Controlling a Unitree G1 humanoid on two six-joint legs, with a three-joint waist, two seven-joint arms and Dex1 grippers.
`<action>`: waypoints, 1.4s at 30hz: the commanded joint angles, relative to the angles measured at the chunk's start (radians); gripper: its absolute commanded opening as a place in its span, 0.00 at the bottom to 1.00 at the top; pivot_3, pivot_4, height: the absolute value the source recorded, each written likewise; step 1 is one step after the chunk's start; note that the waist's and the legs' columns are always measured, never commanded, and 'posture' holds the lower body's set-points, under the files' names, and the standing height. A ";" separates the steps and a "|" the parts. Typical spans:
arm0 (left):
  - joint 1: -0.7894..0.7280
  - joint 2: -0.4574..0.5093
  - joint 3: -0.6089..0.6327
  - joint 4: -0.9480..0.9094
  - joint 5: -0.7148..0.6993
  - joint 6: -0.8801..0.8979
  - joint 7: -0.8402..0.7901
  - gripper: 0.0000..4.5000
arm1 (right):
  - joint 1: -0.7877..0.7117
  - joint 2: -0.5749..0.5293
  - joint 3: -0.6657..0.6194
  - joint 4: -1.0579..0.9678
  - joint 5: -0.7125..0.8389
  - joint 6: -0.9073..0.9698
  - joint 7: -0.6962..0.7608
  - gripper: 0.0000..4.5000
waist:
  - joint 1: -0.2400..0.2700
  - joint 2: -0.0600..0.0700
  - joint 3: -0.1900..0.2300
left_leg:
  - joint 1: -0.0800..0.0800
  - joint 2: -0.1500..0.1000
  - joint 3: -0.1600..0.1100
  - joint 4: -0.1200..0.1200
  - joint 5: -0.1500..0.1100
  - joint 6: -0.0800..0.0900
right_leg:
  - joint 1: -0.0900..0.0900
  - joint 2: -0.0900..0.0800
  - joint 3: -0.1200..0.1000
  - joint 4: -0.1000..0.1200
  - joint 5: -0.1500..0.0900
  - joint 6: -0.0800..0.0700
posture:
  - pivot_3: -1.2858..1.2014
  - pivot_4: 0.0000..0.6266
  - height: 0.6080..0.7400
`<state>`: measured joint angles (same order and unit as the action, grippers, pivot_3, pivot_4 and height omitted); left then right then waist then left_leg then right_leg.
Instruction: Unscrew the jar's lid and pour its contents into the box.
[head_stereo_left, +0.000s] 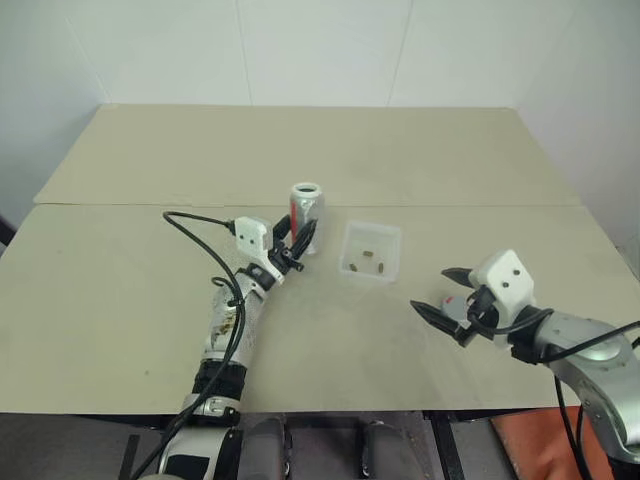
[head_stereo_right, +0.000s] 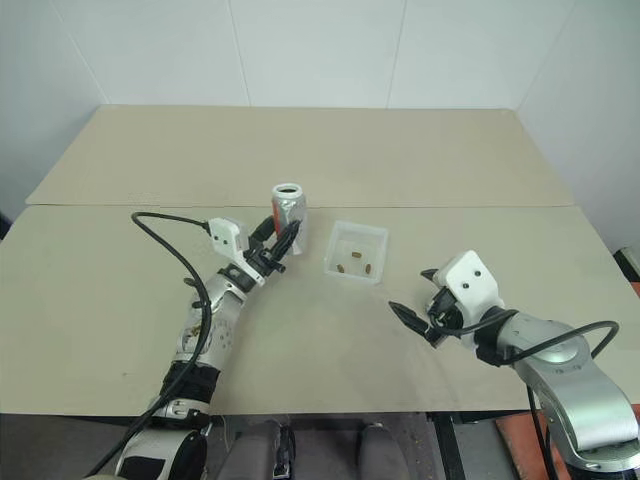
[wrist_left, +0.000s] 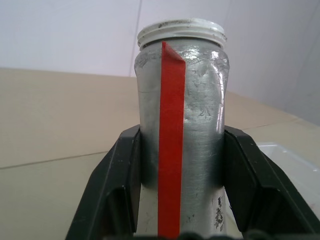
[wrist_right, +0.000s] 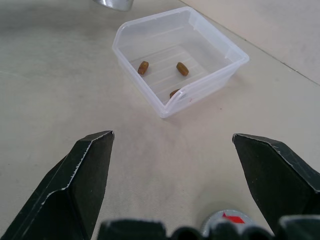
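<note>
Left gripper (head_stereo_left: 297, 243) clamps one jar (head_stereo_left: 306, 212); three pellets (wrist_right: 182, 68) in one box (wrist_right: 226, 53).

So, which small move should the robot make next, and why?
Probably set the jar down and open the left gripper: the jar stands upright with no lid beside the box, which already holds the contents. The right gripper is open.

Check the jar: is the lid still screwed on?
No: the jar, gripped by the left fingers, shows a bare open threaded mouth.
</note>
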<state>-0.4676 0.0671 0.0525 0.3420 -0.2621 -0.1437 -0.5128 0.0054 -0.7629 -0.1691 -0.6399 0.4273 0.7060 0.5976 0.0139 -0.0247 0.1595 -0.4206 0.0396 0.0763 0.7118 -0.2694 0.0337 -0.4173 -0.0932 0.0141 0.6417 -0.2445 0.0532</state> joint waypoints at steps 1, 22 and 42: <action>0.025 0.031 -0.026 0.026 0.080 -0.121 0.004 0.44 | -0.001 0.001 -0.009 -0.028 -0.011 -0.029 -0.003 0.99 | -0.001 0.000 0.000 | 0.000 0.000 0.000 0.000 0.000 0.000 | 0.000 0.000 0.000 0.000 0.000 0.000 | 0.52 0.24 1.00; 0.095 0.022 -0.029 0.095 0.106 -0.269 0.038 0.99 | 0.011 -0.017 -0.026 -0.028 -0.013 -0.024 0.046 1.00 | -0.003 0.003 -0.009 | 0.006 0.000 0.000 -0.001 -0.001 0.001 | 0.006 0.000 0.000 -0.003 0.000 0.000 | 0.52 0.24 1.00; 0.285 0.144 -0.054 -0.031 0.138 -0.279 -0.019 1.00 | -0.005 -0.017 0.000 0.006 -0.041 -0.011 0.033 1.00 | -0.026 0.005 -0.022 | 0.019 0.002 0.003 -0.010 -0.002 0.002 | 0.015 0.001 0.002 -0.011 0.000 -0.001 | 0.52 0.24 1.00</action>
<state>-0.2165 0.1835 -0.0167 0.3167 -0.1469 -0.3953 -0.5401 0.0117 -0.7677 -0.1648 -0.6184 0.3936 0.7039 0.6303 -0.0120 -0.0201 0.1374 -0.3997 0.0413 0.0794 0.6993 -0.2708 0.0351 -0.4018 -0.0926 0.0173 0.6302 -0.2448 0.0524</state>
